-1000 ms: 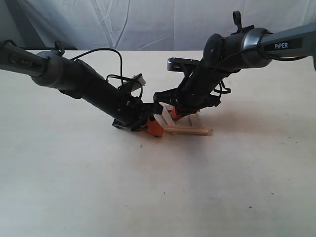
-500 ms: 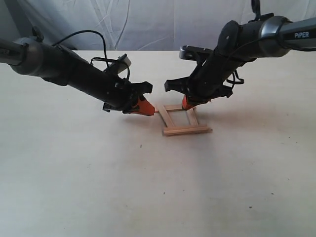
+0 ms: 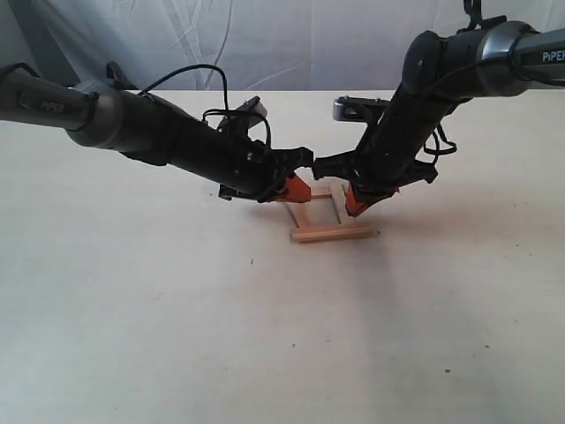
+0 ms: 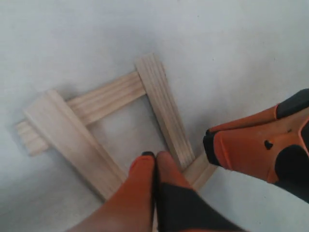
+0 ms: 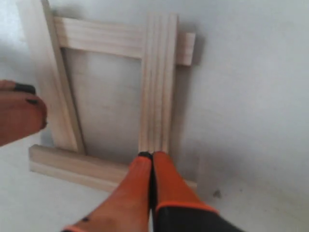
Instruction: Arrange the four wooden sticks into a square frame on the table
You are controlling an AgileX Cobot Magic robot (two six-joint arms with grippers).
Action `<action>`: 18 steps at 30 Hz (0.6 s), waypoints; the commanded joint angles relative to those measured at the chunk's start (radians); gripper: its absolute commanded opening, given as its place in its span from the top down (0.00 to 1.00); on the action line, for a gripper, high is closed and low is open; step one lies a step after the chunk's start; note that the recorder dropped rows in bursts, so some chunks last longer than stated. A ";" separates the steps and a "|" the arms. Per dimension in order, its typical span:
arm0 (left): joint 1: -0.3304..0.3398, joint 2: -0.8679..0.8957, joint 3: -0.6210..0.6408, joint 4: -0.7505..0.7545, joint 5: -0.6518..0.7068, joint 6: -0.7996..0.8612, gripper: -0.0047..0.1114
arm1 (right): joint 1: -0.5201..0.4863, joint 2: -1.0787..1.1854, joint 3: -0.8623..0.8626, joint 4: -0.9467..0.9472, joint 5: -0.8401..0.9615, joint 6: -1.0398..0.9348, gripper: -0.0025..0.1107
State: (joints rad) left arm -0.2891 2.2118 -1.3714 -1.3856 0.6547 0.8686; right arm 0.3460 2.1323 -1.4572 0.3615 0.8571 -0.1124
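Flat on table [image 3: 265, 336], square frame [image 3: 334, 233].

left claw [image 3: 297, 189]: half a second ago clear of the square frame [image 3: 334, 233], now moved right, tip at its far-left corner | right claw [image 3: 357, 202]: lowered from above the far side onto the right-hand stick [image 5: 157, 82] | arms: closer together

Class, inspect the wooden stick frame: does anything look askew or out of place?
The square frame is closed but skewed: one side stick slants instead of running parallel to the opposite stick, so the opening is lopsided.
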 commanded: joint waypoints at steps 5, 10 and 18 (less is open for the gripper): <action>-0.003 0.034 -0.003 -0.011 0.023 0.003 0.96 | 0.014 0.041 -0.003 0.006 0.014 0.001 0.99; -0.003 0.034 -0.003 0.011 0.019 0.003 0.96 | 0.014 0.041 -0.003 0.006 0.006 0.001 0.99; -0.003 0.034 -0.003 0.036 0.015 0.003 0.96 | 0.014 0.003 -0.003 0.006 0.009 0.012 0.99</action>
State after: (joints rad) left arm -0.2891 2.2452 -1.3714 -1.3520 0.6696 0.8686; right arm 0.3577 2.1600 -1.4591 0.3747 0.8673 -0.1047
